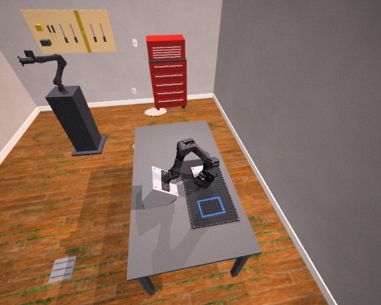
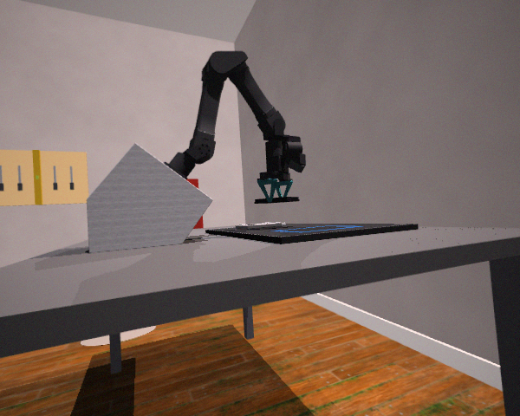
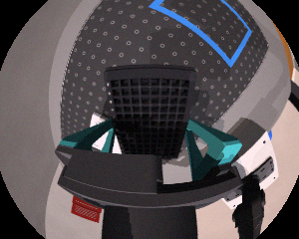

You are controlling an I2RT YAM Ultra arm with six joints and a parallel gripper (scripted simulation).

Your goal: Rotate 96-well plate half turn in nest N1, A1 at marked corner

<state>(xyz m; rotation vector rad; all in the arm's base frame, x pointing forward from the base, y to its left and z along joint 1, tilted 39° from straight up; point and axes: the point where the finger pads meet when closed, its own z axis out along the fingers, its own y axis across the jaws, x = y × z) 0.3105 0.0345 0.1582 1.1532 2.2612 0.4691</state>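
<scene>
My gripper [image 2: 276, 190] is shut on the dark 96-well plate [image 2: 276, 199] and holds it level in the air, well above the black perforated deck [image 2: 314, 235]. In the wrist view the plate [image 3: 151, 110] sits gridded side up between the teal fingers. From above, the gripper [image 1: 204, 180] hangs just beside the white plate nest N1 [image 1: 195, 170], on the side toward the blue taped outline B1 [image 1: 211, 206]. The nest is empty and partly hidden by the arm. I cannot tell which corner of the plate is cut off.
The arm's grey wedge-shaped base block [image 1: 157, 192] stands on the table left of the deck. B1 also shows ahead in the wrist view [image 3: 203, 20]. A red tool chest [image 1: 167, 70] and a second arm on a pedestal [image 1: 73, 119] stand far off.
</scene>
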